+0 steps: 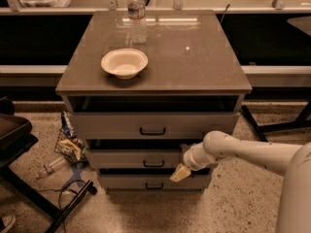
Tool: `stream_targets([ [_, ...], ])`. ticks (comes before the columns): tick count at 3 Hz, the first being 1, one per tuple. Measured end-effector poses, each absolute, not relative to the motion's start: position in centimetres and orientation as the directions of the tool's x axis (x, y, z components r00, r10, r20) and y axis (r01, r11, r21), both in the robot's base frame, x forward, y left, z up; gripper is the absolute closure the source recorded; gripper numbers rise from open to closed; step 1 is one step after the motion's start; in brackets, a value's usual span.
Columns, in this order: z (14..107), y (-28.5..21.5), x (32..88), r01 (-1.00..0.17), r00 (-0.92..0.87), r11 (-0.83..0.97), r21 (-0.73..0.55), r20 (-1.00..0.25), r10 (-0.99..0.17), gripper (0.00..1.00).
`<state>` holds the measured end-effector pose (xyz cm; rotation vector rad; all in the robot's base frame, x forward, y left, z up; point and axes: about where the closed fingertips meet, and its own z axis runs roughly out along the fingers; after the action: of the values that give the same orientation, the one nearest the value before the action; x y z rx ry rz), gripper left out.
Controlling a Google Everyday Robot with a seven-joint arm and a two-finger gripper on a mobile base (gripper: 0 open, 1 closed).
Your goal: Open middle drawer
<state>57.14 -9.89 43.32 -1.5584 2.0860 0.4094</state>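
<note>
The middle drawer (126,158) is a wide grey drawer with a low front and a small black bar handle (153,164), second of three in the cabinet. My gripper (181,172) reaches in from the right on a white arm. Its pale fingertip sits in front of the right part of the middle drawer's front, low and to the right of the handle, near the gap above the bottom drawer (146,182). The taller top drawer (150,125) is above.
A white bowl (124,62) and a water bottle (137,14) stand on the cabinet top (194,57). A wire basket with wrappers (70,142) and a bottle lie on the floor at left. A black stand's legs (58,205) spread at lower left.
</note>
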Motion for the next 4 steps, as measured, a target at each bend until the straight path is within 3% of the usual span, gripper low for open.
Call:
stream_targets([
  [3,43.32,-9.75,56.98,-0.953,-0.219,0.297,-0.053,-0.557,-0.802,0.95],
  [4,43.47,-9.76,56.98,-0.953,-0.219,0.297,-0.053,-0.557,-0.802,1.0],
])
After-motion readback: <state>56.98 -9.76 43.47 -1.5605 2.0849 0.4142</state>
